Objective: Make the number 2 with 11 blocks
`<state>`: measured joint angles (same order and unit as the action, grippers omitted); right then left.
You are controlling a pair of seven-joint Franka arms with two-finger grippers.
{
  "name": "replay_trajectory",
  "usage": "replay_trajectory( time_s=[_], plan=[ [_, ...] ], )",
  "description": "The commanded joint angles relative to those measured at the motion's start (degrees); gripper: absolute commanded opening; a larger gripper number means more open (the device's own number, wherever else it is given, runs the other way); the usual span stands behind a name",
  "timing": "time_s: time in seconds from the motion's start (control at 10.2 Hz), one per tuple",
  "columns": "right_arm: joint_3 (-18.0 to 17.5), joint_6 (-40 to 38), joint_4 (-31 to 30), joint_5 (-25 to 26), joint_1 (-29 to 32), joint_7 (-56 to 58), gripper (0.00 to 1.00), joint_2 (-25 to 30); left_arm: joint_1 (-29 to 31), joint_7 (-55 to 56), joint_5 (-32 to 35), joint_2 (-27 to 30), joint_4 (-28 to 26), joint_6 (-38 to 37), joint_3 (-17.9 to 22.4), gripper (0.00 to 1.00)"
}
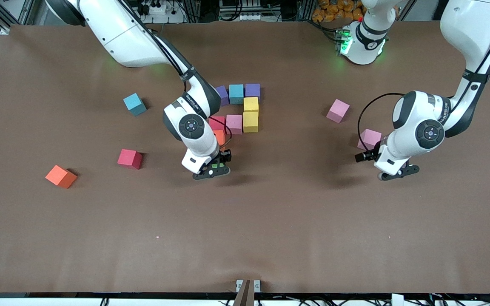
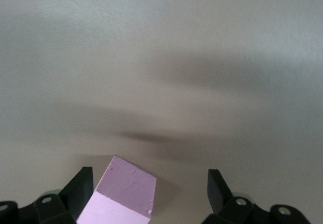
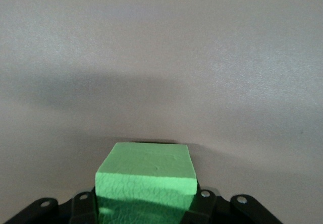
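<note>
Green block [image 3: 146,176] pinched in right gripper [image 1: 212,168], beside unfinished number 2 [image 1: 238,109]; lower flush under orange block [image 1: 219,137]. Left gripper [image 1: 396,172] spread, waiting near pink block [image 1: 371,138].

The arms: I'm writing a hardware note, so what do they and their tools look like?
Both arms are glossy white with black joint bands and round dark caps. A black cable runs along each. The right tool and left tool are white with short black fingers.

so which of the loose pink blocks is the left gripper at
The pink block nearer the front camera, beside the open left gripper. The other loose pink block sits apart, closer to the forming number.
</note>
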<state>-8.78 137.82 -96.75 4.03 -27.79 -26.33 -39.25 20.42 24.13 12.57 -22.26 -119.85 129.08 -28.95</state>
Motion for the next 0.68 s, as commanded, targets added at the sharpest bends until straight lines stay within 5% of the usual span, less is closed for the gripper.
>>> replay_trajectory(
  time_s=[0.0, 0.29, 0.59],
  plan=[
    [0.17, -0.28, -0.54, 0.37, -0.51, -1.0, 0.46, -0.03, 1.02, -10.38, -0.53, 2.92, -3.72, 0.38, -0.93, 1.0],
    [0.08, -1.41, -2.39, 0.37, -0.42, -1.0, 0.46, 1.28, 2.6, -23.66, -0.44, 3.62, -4.51, -4.88, -0.76, 1.0],
    [-0.79, -2.3, -3.18, 0.28, 0.37, -1.26, 0.46, 2.16, 2.6, -24.31, -0.44, 2.92, -4.6, -6.3, -0.67, 1.0]
  ],
)
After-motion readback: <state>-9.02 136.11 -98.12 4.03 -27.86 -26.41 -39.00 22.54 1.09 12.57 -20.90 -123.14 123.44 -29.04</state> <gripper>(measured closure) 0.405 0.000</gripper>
